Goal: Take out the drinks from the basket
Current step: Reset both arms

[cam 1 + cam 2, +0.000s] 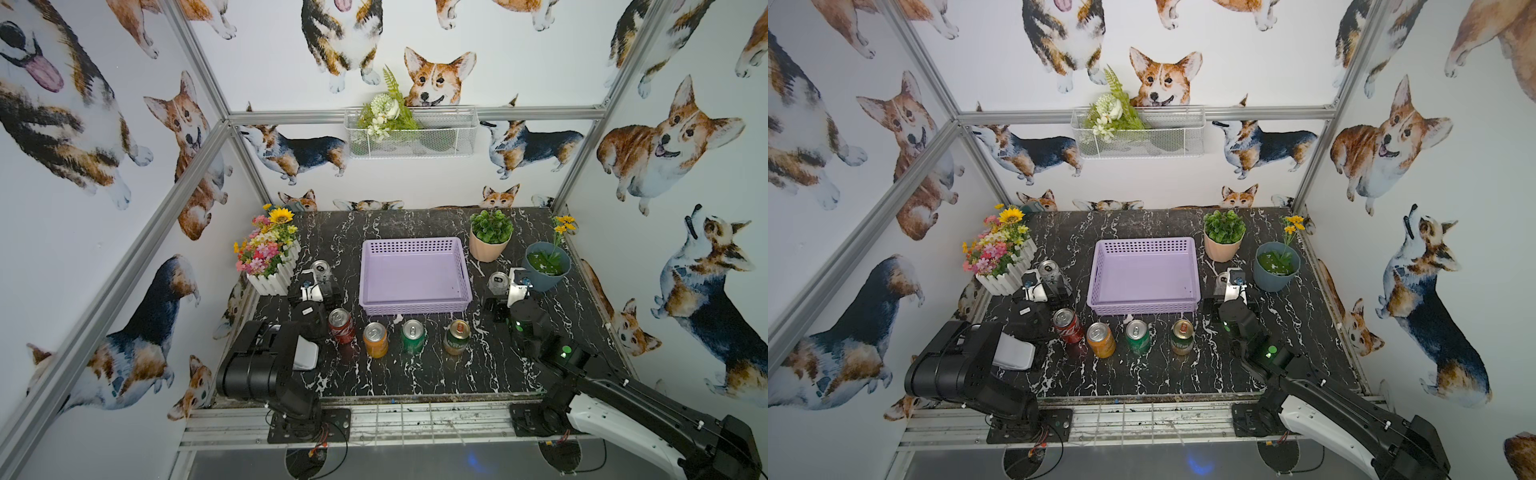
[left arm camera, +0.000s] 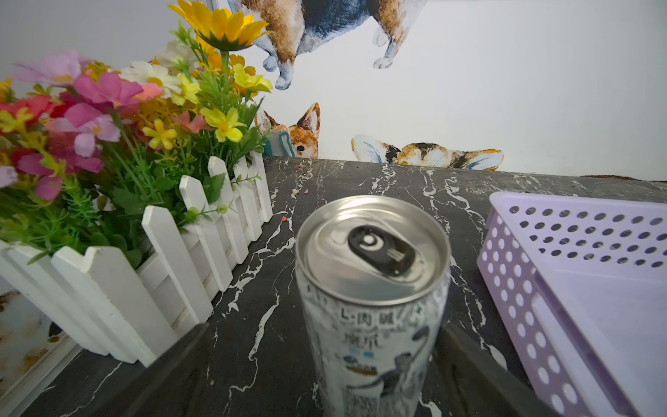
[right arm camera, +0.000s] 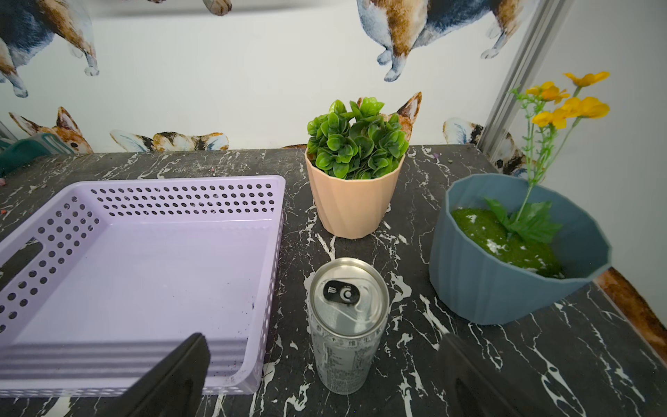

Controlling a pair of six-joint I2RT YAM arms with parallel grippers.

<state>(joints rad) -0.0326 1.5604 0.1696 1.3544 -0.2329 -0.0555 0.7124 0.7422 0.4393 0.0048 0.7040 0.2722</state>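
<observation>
drinks (image 1: 412, 336) are all out on the table (image 1: 415, 374); the basket (image 1: 411, 246) holds nothing in both top views. four stand in a row behind the grippers. left silver can (image 2: 371, 252) stands between the left gripper (image 2: 325, 328) fingers, right silver can (image 3: 348, 307) ahead of and below the right gripper (image 3: 325, 339) fingers. both grippers are spread wide and grip nothing.

risks, my read:
- left silver can sits just beside the basket-side finger, well off the other one. sideways drift on pull-back clips and tips it.
- red can (image 1: 341, 325) is just beside the left arm, behind its gripper. a swing home could knock it into the orange can (image 1: 375, 340).
- right basket-side finger (image 3: 180, 372) overlaps the basket's near corner in the wrist view. cannot tell if it touches; it could drag the basket.
- flower box (image 1: 276, 278) is outboard of the left gripper and the blue pot (image 1: 546, 270) is ahead and outboard of the right. little side room.

pose: both arms reach forward, fingers pointing at the back wall, the left low and straddling its can, the right still above and short of its can. left arm is folded tight, right arm stretched long.
</observation>
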